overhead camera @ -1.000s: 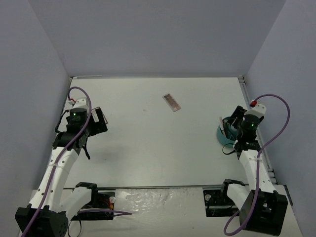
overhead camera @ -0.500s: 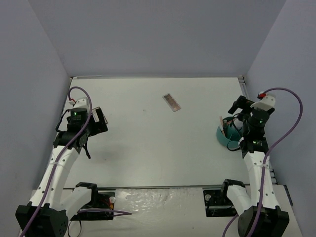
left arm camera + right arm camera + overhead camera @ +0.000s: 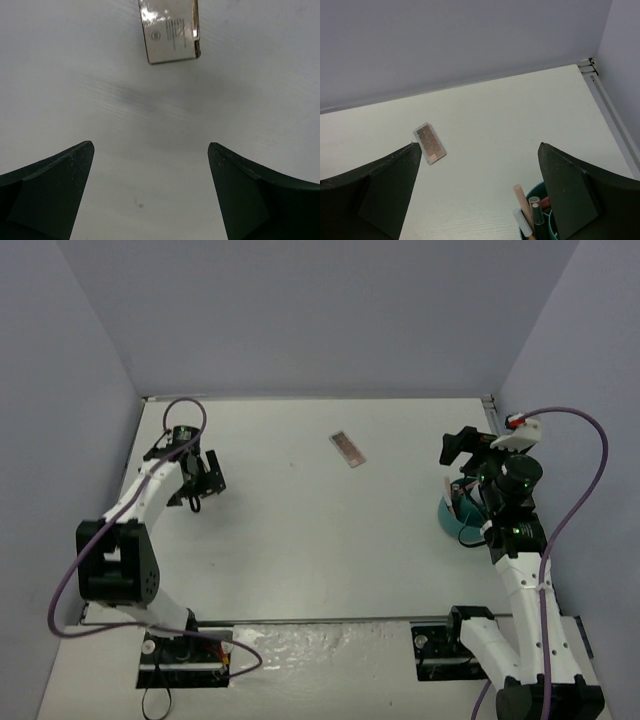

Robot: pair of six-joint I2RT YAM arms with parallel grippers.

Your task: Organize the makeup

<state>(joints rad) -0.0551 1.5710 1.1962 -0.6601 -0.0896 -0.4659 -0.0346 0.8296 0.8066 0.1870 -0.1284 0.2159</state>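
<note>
A brown-pink palette [image 3: 348,448] lies flat on the white table at the back centre; the right wrist view shows it too, as the palette [image 3: 429,144]. Several sticks [image 3: 523,199], pink, white and dark, stand in the round teal tub [image 3: 538,187] at the right. My right gripper [image 3: 458,447] hangs open high above the tub [image 3: 447,516], holding nothing. My left gripper [image 3: 207,476] stands open low over the table at the left. Just ahead of the left gripper [image 3: 150,147] lies a flat whitish labelled rectangle with a brown edge [image 3: 170,30], clear of the fingers.
Purple-grey walls close in the table [image 3: 300,540] on the left, back and right. A metal rail [image 3: 612,115] runs along the table's right edge. Both arm bases sit at the near edge.
My right gripper has lifted away from the tub and moved back and left, with its jaws wider. The left arm has folded and swung; its gripper shifted slightly back and right.
</note>
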